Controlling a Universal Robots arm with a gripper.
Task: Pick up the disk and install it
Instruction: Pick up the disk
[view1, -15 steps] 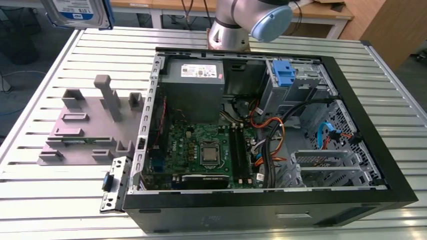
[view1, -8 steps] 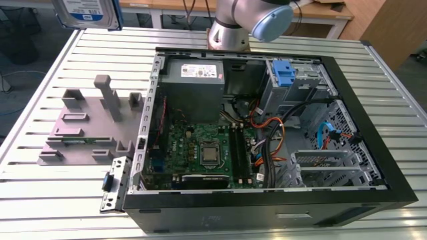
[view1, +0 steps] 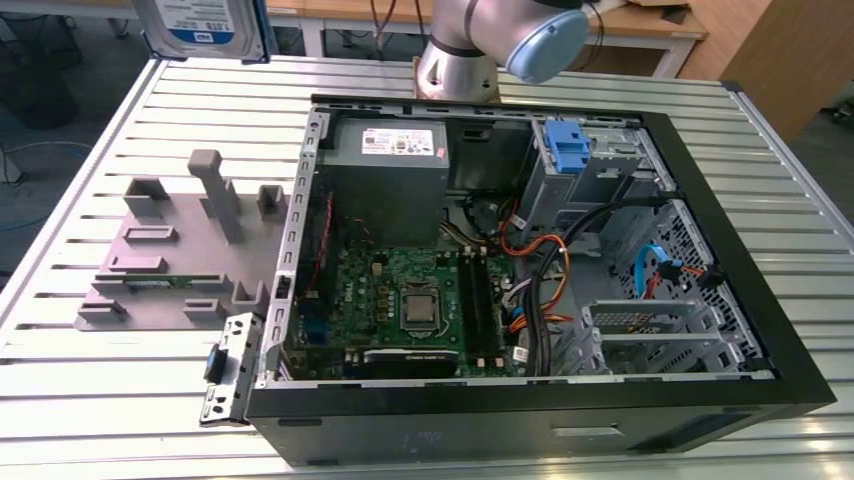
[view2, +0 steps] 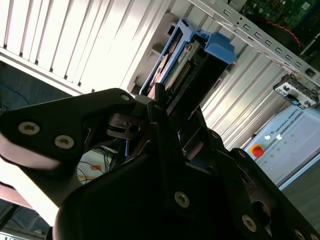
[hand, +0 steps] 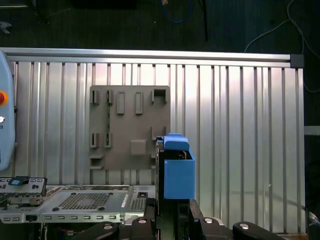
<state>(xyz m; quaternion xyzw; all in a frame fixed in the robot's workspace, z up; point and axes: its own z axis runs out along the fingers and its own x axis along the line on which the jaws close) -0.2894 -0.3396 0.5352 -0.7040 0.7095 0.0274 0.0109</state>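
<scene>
The disk (view1: 200, 22) is clamped in the claw (hand: 172, 219), whose black fingers are closed narrowly against its two sides, and it is lifted well clear of the slatted table (view1: 107, 370). It sticks straight out past the fingertips. In the exterior view its broad face carries a white-and-blue label. In both wrist views it shows edge-on, a thin dark body (view2: 182, 70) framed by blue plastic rails (hand: 178, 175).

Far below the claw the computer case (view1: 534, 395) lies open on its side. Inside it are a grey power-supply box (view1: 387, 165) with a white sticker, a green motherboard (view1: 400, 300), a tangle of orange, black and blue cables (view1: 541, 250), and a tall blue clip (view1: 567, 150) standing in the drive cage.

Beside the case, and straight beyond the disk's free end in the first wrist view, a grey fixture plate (hand: 130, 125) sits on the table. One of its slots holds a thin green strip, too small to tell what it is.
</scene>
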